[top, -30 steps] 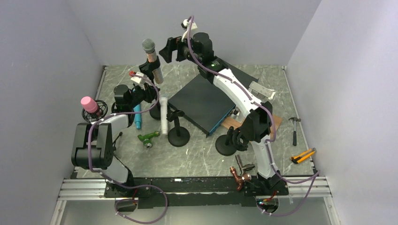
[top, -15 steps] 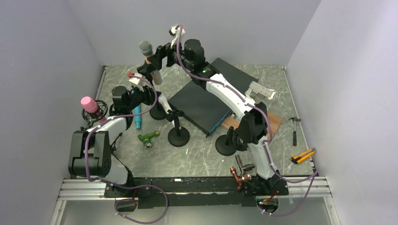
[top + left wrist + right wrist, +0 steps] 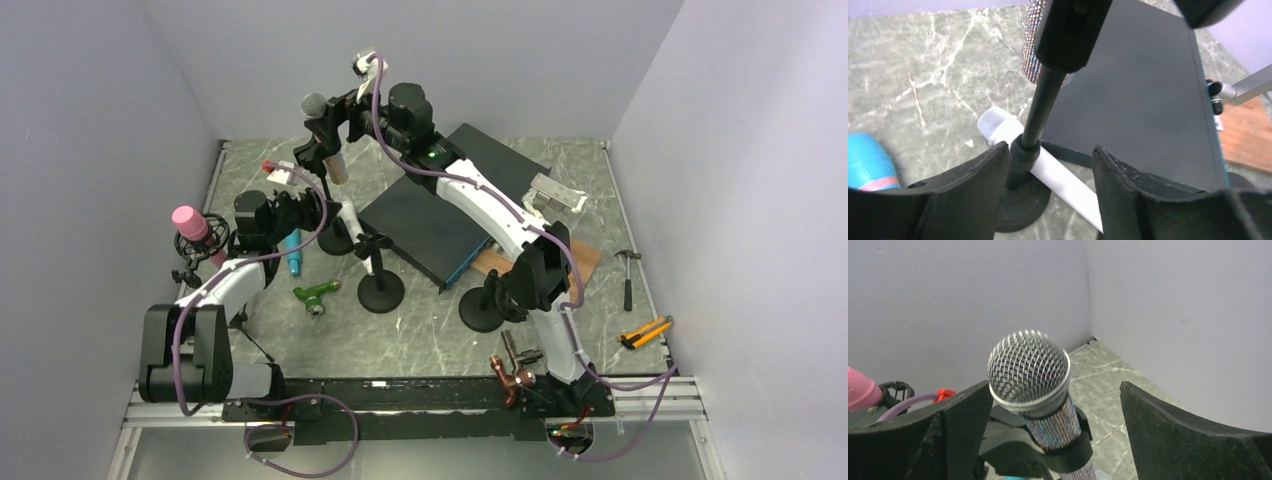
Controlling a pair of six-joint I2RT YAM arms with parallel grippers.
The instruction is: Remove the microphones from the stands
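Observation:
The microphone (image 3: 1030,372) has a silver mesh head and a glittery body, and it sits upright in the black clip (image 3: 1058,450) of its stand. My right gripper (image 3: 1054,385) is open, with one finger on each side of the head and neither touching it. In the top view the right gripper (image 3: 338,112) is high at the back beside the microphone (image 3: 316,108). My left gripper (image 3: 1050,150) is open low around the stand pole (image 3: 1037,117). The pole stands close to the left finger, above the round base (image 3: 1020,205).
A white microphone (image 3: 1063,177) lies on the table behind the stand base, and a blue one (image 3: 291,250) lies to its left. A pink microphone (image 3: 188,222) stands far left. Also here are a black box (image 3: 440,215), two empty stands (image 3: 380,290) (image 3: 482,310), a hammer (image 3: 627,275) and a knife (image 3: 645,332).
My left gripper has opened off the stand pole and the left arm has drawn back a little. The right gripper has moved left and now straddles the microphone head.

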